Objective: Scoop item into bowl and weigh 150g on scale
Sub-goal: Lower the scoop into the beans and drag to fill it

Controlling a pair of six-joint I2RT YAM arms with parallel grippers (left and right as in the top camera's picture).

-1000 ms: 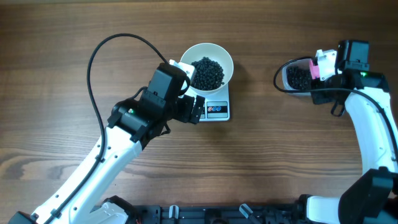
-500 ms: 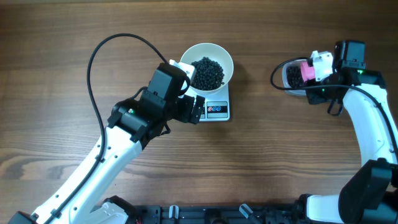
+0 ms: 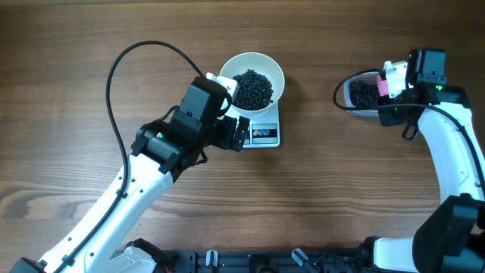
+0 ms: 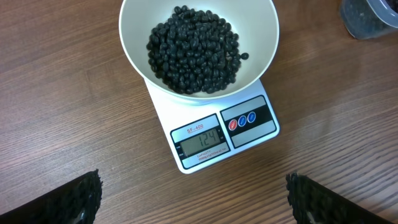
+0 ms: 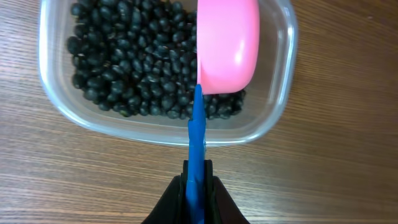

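White arm links [image 3: 114,206] with black joints; looping black cable [image 3: 111,76]; textured black jaws.

Smooth white bowl [image 4: 261,37]; glossy pink scoop [image 5: 227,43]; wood-grain table [image 4: 62,93].

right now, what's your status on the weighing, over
left pincer open, hovering before the scale. right pincer shut on pink scoop, over the tub. bowl holds beans, display reads 124. nothing between tub and bowl.
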